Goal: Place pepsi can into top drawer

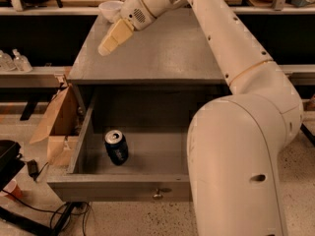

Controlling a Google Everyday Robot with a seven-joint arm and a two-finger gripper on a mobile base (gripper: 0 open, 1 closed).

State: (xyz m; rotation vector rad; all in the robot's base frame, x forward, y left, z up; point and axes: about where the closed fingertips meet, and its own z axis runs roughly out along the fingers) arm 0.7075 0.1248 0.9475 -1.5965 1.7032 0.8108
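Note:
The dark navy pepsi can with a silver top stands upright inside the open top drawer, toward its left side. The drawer is pulled out of the grey cabinet, its small metal knob on the front panel. My gripper is raised above the cabinet top at its left part, well above and behind the can, with nothing in it. The arm reaches from the lower right across the view and hides the drawer's right part.
A white bowl sits at the back left of the cabinet top. An open cardboard box stands on the floor left of the drawer. Clear bottles are on a low shelf at far left. Dark cables and a black object lie at bottom left.

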